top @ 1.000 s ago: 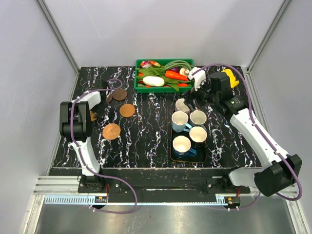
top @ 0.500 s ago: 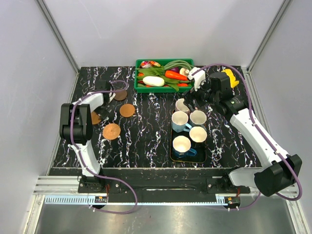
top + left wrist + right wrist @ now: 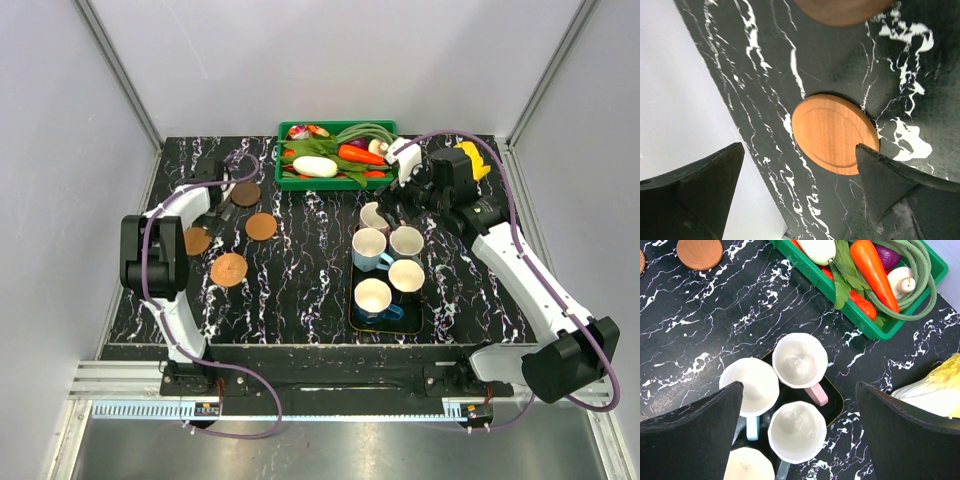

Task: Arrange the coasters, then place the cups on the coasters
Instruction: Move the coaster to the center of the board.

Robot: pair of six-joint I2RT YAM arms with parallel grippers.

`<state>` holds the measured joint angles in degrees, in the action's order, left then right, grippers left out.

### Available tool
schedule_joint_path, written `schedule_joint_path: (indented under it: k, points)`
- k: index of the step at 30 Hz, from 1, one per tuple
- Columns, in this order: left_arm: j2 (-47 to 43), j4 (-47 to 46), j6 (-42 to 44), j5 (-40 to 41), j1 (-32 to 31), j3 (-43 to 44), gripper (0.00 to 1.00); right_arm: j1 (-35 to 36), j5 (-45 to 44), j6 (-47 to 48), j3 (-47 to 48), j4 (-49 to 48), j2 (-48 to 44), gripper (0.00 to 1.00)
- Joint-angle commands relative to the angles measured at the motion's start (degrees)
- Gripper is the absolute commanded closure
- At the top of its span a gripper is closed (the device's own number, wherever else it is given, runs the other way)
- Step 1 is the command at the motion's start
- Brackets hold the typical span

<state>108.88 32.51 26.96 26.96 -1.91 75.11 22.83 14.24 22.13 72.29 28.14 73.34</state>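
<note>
On the table (image 3: pixel 310 290), the tray (image 3: pixel 410 315) at centre right packs five cups (image 3: pixel 368 247) rim to rim, so the right gripper (image 3: pixel 800 387), reaching in, could knock a neighbouring cup. The four visible coasters (image 3: pixel 261 226) at left centre lie thin and flat, so closing fingers may skid one aside. Both grippers gape wide and empty. The right hangs over the cups. The left gripper (image 3: pixel 800 146) hangs over an orange coaster (image 3: pixel 835 132), seemingly clear of it.

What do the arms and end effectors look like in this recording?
Both the left arm and the right arm have white links with black joint housings, and a purple cable loops along each. The left end effector and right end effector have broad, dark, wedge-shaped fingers.
</note>
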Motion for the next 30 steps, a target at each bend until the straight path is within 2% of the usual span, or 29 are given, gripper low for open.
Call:
schedule_joint_path:
  k: [1, 8, 13, 30]
  points:
    - [-5.7, -2.7, -2.2, -2.6, -0.9, 5.0, 0.01, -0.2, 0.5, 0.1, 0.1, -2.1, -1.5, 0.00]
    - [-5.9, -3.4, 1.1, -3.8, -9.2, 4.5, 0.01, -0.2, 0.4, 0.3, 0.0, -2.1, -1.7, 0.00]
    - [-1.7, -4.5, 2.0, -1.9, -13.9, 6.0, 0.01, -0.2, 0.4, 0.2, 0.1, -2.0, -2.1, 0.00]
    - [4.8, -5.3, 2.9, -2.4, -17.9, 6.1, 0.01, -0.5, 0.8, 0.1, 0.0, -2.2, -2.6, 0.00]
